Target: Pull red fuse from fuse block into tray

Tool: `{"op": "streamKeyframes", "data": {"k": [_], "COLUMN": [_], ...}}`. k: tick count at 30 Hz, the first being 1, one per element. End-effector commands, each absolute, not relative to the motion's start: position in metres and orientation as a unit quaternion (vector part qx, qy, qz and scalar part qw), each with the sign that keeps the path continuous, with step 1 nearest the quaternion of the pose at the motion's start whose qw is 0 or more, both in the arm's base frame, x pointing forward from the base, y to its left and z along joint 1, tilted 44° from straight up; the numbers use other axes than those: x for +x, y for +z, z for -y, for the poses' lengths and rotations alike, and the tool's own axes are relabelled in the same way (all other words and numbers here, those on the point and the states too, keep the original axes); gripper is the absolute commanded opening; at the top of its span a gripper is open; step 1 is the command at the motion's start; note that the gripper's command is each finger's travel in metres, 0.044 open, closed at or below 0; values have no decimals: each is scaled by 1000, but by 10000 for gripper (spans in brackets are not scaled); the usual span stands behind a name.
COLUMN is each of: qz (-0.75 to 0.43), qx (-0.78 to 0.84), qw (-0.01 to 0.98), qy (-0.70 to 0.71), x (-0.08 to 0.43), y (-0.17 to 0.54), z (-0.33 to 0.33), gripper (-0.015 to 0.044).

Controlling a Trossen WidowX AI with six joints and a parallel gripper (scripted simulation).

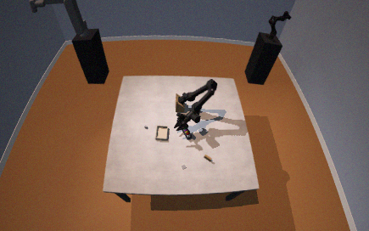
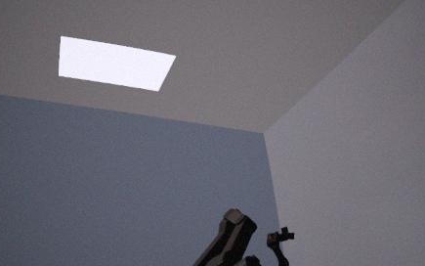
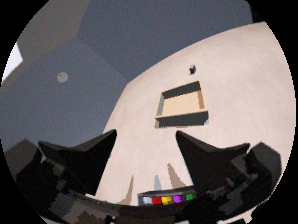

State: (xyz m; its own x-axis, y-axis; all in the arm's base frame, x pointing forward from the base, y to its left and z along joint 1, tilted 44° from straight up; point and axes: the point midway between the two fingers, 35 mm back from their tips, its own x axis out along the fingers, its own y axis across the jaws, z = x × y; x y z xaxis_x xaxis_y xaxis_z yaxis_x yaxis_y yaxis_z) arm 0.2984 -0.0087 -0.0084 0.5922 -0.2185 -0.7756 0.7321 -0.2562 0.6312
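The fuse block [image 1: 189, 137] [image 3: 167, 193] stands on the table and shows at the bottom of the wrist view. The red fuse [image 3: 157, 200] sits in its row, between a white and a yellow fuse, with purple and green ones beyond. My gripper [image 3: 147, 133] is open, with nothing between its fingers. It is off the table beside the block in the top view, its fingers slanting towards the tray side. The tray [image 1: 162, 138] [image 3: 182, 119] is beyond the fingertips in the wrist view and holds nothing that I can see. The fuses' lower parts are hidden. The exterior view shows neither block nor tray.
A small dark object [image 1: 146, 127] [image 3: 192, 69] lies beyond the tray. A yellow-handled tool [image 1: 208, 158] and a small grey square [image 1: 183, 167] lie on the table. A brown upright panel [image 1: 179, 104] stands beside the arm. Two other arms stand on black pedestals off the table.
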Motion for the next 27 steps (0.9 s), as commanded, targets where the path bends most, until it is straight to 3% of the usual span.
{"op": "streamKeyframes", "data": {"k": [1, 6, 12, 19, 27], "qz": [-196, -376, -586, -710, -712], "qx": [675, 598, 537, 550, 552], "qw": [581, 590, 535, 421, 418], "qy": [-410, -391, -288, -123, -119], "x": [299, 309, 311, 314, 315], "y": [-9, -19, -5, 48, 50], "z": [8, -10, -35, -59, -60], "gripper": [374, 242, 85, 74, 74]}}
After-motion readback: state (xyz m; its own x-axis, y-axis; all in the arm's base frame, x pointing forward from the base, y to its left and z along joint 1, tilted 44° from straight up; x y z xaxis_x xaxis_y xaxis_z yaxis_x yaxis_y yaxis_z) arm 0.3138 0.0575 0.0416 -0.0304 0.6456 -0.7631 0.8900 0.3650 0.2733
